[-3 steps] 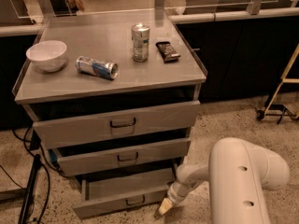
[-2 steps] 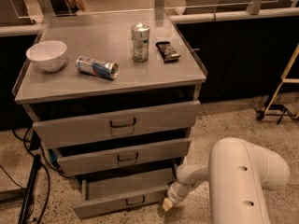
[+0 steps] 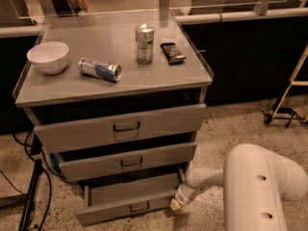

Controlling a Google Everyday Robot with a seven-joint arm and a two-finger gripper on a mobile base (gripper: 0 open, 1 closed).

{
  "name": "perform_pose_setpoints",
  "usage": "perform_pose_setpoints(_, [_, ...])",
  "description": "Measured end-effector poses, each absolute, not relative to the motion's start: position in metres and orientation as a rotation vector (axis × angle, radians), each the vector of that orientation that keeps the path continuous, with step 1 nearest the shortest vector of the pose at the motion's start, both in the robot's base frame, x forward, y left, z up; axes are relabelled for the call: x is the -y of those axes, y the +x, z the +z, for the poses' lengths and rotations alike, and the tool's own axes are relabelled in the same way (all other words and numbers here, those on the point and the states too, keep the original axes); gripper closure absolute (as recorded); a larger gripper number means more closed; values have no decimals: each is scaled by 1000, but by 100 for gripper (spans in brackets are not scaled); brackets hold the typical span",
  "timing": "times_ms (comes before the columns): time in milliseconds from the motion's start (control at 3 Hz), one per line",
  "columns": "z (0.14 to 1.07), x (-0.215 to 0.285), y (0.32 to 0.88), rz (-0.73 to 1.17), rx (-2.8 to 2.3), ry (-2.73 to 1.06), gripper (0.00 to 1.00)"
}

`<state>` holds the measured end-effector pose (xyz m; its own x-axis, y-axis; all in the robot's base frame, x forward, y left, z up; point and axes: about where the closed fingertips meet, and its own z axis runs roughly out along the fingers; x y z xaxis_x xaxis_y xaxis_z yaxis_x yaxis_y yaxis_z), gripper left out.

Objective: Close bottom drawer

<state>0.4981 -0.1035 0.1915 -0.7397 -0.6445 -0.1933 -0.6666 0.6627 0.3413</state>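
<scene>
The bottom drawer [image 3: 126, 206] is the lowest of three grey drawers and stands pulled out, its flat grey interior showing, with a small dark wire handle [image 3: 139, 207] at the centre of its front. My gripper [image 3: 176, 203] is low at the drawer front's right end, touching or very near it. My white arm reaches in from the lower right.
The middle drawer [image 3: 127, 160] and the top drawer [image 3: 122, 126] are also partly open. On the cabinet top [image 3: 173, 73] are a white bowl [image 3: 47, 57], a lying can [image 3: 100, 69], an upright can [image 3: 144, 43] and a dark bar [image 3: 172, 52]. Cables [image 3: 29, 196] lie at left.
The gripper has shifted slightly right along the bottom drawer's right front corner. The drawer looks about as far out as before.
</scene>
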Motion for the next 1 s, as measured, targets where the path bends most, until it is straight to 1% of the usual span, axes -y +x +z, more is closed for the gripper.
perform_pose_setpoints(1000, [179, 102, 525, 546, -2753, -1147, 100])
